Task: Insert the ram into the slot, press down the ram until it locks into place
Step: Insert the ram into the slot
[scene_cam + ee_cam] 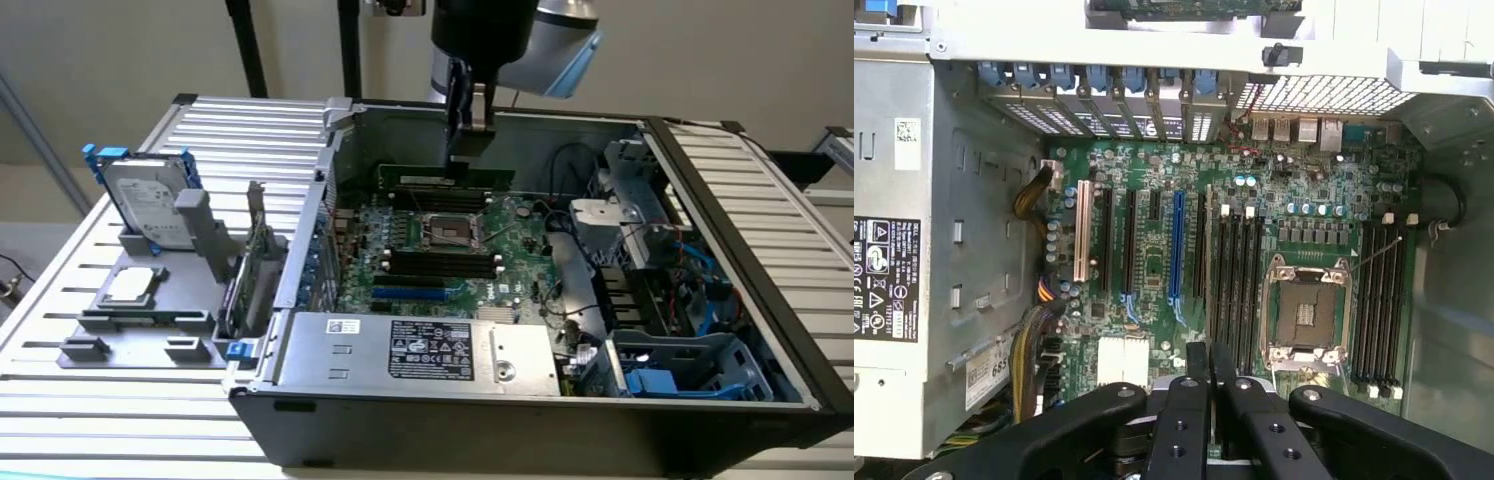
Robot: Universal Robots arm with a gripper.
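End effector: the end effector (470,152) is reaching down into the open computer case (534,430), its fingers (1189,420) pressing together on the ram's top edge, clamping it.
Ram: the ram (447,177) is hanging level and edge-down above the motherboard (1324,200), clear of it and seated in nothing.
Why held so: gripping near mid-length is keeping the stick balanced, its contact edge facing the board and its length running parallel to the sockets.
Slot: the slot (1234,285) is lying among the black parallel sockets between the blue slot (1176,250) and the CPU socket (1304,310), and all of these sockets are appearing empty. In the wrist view the fingers are lining up with this bank, but I cannot tell which socket exactly.
Progress: insertion is looking not yet begun.
Around: a second socket bank (1379,300) is sitting on the CPU socket's other side, while the power supply (427,345) and a cable bundle (1039,300) are flanking the board.
In the way: nothing is lying across the sockets, though the case walls are crowding the descent.
Outside the case: a hard drive (144,200) and an upright expansion card (254,265) are standing on a grey fixture (94,320) on the slatted tabletop (120,420).
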